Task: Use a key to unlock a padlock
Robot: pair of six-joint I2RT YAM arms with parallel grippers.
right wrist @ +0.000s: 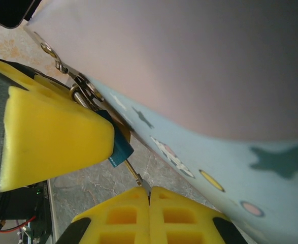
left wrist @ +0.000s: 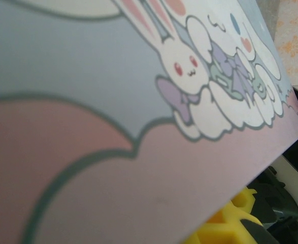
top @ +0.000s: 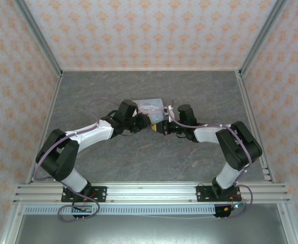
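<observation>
The right gripper has its jaws pinched tight on the key, whose shaft reaches the teal padlock. A yellow finger of the left gripper covers that padlock; whether those jaws grip it I cannot tell. Just behind is the pastel tin, above the bench

The padlock sits mostly hidden behind the left end effector. The key loses its far end between the pinched tips of the right end effector. The tin, blurred up close, is cut off on several sides.

Bright, even light; wrist close-ups softly blurred.
</observation>
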